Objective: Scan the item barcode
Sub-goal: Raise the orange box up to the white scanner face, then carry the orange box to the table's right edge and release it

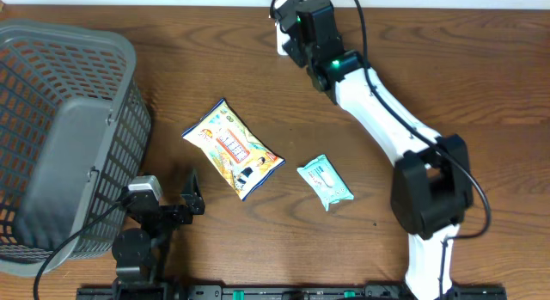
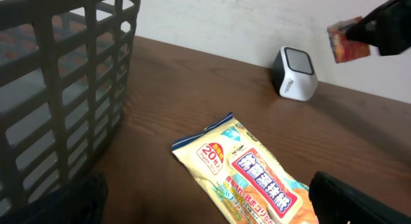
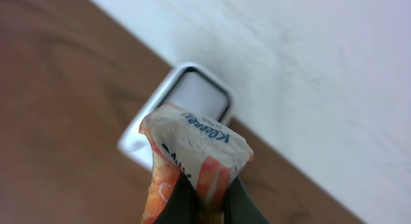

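While gripped in the clenched right fingers close over the scanner at the far edge of the table, tissue pack seemingly mid-scan, read unconfirmed; snack bag and teal packet waiting, left fingers spread wide, empty

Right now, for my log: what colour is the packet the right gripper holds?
Packet: white and orange, blue lettering; right wrist view shows it best.
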Robot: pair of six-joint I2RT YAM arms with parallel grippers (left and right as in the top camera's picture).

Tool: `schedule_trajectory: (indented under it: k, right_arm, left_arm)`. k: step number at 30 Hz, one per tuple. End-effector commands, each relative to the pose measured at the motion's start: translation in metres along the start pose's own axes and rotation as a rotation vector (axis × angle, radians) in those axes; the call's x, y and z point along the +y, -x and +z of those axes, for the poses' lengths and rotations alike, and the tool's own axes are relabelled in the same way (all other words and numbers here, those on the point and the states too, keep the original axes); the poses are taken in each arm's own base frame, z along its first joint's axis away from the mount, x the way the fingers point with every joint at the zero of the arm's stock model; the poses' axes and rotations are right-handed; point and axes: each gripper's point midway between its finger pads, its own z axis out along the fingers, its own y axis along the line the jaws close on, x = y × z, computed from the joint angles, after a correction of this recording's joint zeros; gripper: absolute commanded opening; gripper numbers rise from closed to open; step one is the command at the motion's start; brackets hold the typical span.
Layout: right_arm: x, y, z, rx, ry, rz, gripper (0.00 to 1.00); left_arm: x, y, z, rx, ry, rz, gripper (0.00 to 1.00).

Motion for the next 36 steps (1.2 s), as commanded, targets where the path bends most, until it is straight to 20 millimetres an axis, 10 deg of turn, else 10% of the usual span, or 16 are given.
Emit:
schedule_trajectory:
  k: [1,11,18,23,30,36]
  right_arm:
    - [-0.014,-0.015,0.035,0.056,-0.143,-0.122,0.01]
    - [-0.027,-0.002,0.09,0.031,-0.275,-0.249,0.01]
    - [-0.035,-0.009,0.087,0.072,-0.285,-0.251,0.01]
    - [-0.07,-0.023,0.047,0.221,-0.326,-0.15,0.01]
    - [-0.156,-0.084,-0.018,0.47,-0.451,0.066,0.01]
    - [-0.248,-0.206,-0.068,0.773,-0.609,0.253,0.01]
  left_arm:
    - [0.003,-0.012,0.001,0.034,0.007,-0.011,1.0]
    - [0.003,-0.012,0.001,0.034,0.007,-0.012,1.0]
    - [0.003,-0.012,0.001,0.034,0.007,-0.012,1.0]
    - [0.003,-0.012,0.001,0.034,0.007,-0.012,1.0]
    - [0.003,-0.012,0.001,0.034,0.007,-0.012,1.0]
    - [0.003,-0.012,0.001,0.034,0.007,-0.012,1.0]
